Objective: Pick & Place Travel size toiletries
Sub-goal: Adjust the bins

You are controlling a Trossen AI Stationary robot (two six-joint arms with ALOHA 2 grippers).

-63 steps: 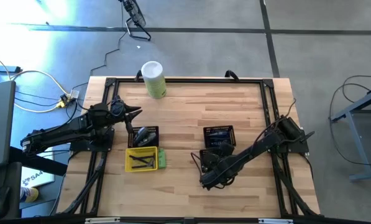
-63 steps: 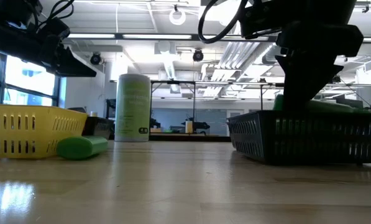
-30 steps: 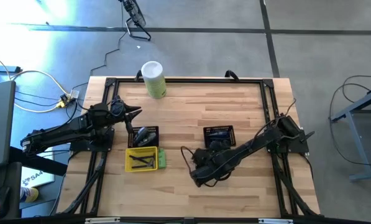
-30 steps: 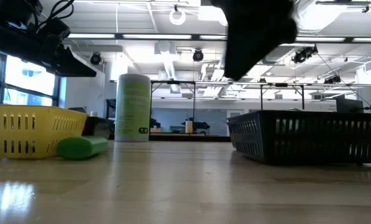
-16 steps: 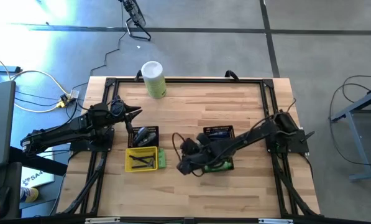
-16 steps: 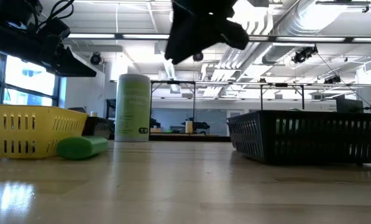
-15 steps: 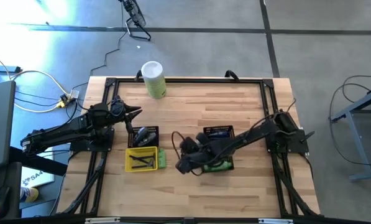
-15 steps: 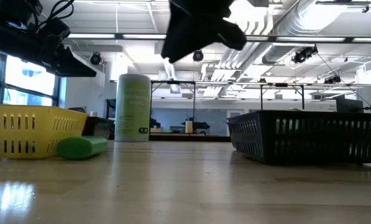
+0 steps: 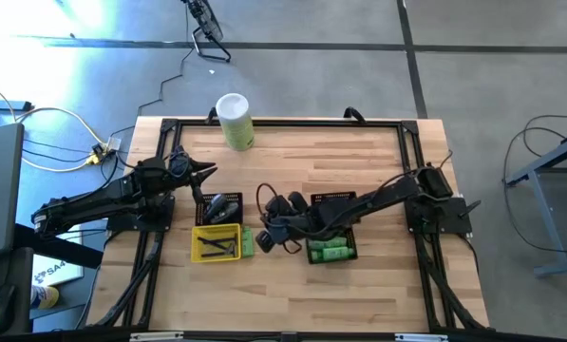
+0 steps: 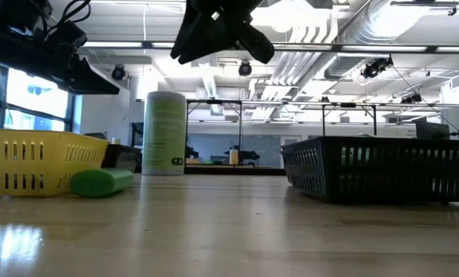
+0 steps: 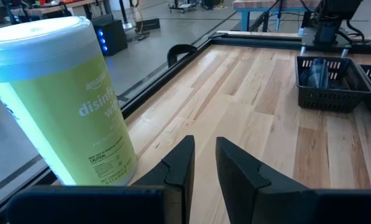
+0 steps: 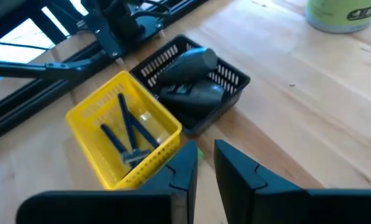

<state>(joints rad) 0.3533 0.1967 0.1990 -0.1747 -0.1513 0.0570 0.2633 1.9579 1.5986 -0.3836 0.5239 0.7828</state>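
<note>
One bright green bottle (image 9: 246, 241) lies on its side on the table against the yellow tray (image 9: 216, 243), and shows again in the low view (image 10: 101, 182). More green bottles (image 9: 329, 251) lie in a black basket. My right gripper (image 9: 264, 236) hangs above the table just right of the lone green bottle. It slants down toward the tray, shut and holding nothing (image 12: 204, 149). My left gripper (image 9: 210, 171) waits at the left, slightly open and holding nothing (image 11: 204, 146), pointing past the tall green canister (image 11: 61, 99).
Dark blue razors lie in the yellow tray (image 12: 120, 134). A black basket (image 12: 194, 84) behind it holds dark grey items. Another black basket (image 9: 338, 202) lies partly under my right arm. The canister (image 9: 235, 121) stands at the far edge. Bare wood lies along the near side.
My right gripper has risen and swung from the near side of the right-hand baskets toward the table's left, turning at the wrist. It now hangs by the yellow tray. The green bottles in the basket, hidden by the arm before, now show.
</note>
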